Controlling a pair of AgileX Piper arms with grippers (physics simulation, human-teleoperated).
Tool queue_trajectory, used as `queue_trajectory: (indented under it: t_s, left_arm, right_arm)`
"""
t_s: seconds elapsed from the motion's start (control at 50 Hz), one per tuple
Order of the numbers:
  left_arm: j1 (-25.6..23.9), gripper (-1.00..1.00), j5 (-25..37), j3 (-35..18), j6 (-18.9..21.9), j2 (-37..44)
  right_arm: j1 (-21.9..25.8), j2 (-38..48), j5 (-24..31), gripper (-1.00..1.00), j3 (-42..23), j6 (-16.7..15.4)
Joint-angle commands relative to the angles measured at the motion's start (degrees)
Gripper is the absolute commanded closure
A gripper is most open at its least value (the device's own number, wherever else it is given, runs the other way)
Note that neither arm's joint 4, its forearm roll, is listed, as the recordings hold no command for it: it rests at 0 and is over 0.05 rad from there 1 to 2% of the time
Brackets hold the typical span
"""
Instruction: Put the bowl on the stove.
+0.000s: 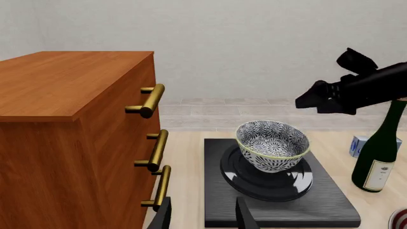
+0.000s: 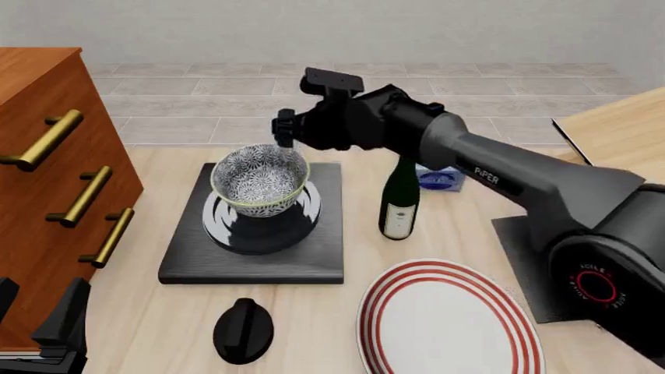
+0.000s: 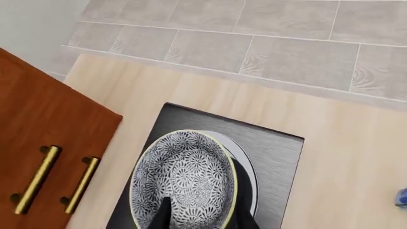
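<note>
The left pincer (image 2: 42, 327) sits lowest in the front view, beside the wooden drawer cabinet (image 2: 42, 156) with its 3 brass handles, its 2 dark fingers spread apart and holding nothing. Close by on the tabletop (image 2: 156, 327) lie a small black knob (image 2: 242, 331) and a white plate with red rings (image 2: 449, 319). Further in, the bowl (image 2: 260, 181) (blue-and-white floral, pale green rim) rests tilted over the burner rings of the stove (image 2: 187, 257). The right pincer (image 3: 197, 214) is open above the bowl, clear of its rim and holding nothing. A green bottle (image 2: 399, 199) stands just right of the stove, touching nothing.
</note>
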Motion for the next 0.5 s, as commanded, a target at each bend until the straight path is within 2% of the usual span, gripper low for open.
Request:
queue_trajectory:
  t_s: [0.02, 0.36, 0.5]
  left_arm:
    - [0.00, -1.00, 0.00, 0.00, 0.00, -0.01]
    - [0.01, -1.00, 0.00, 0.00, 0.00, 0.00]
    - [0.01, -1.00, 0.00, 0.00, 0.00, -0.01]
  right_arm:
    - [-0.37, -7.20, 0.63, -1.00, 2.43, -1.44]
    - [-1.24, -23.48, -1.15, -1.00, 12.53, -3.47]
    - [-2.49, -32.42, -2.00, -1.00, 18.51, -5.70]
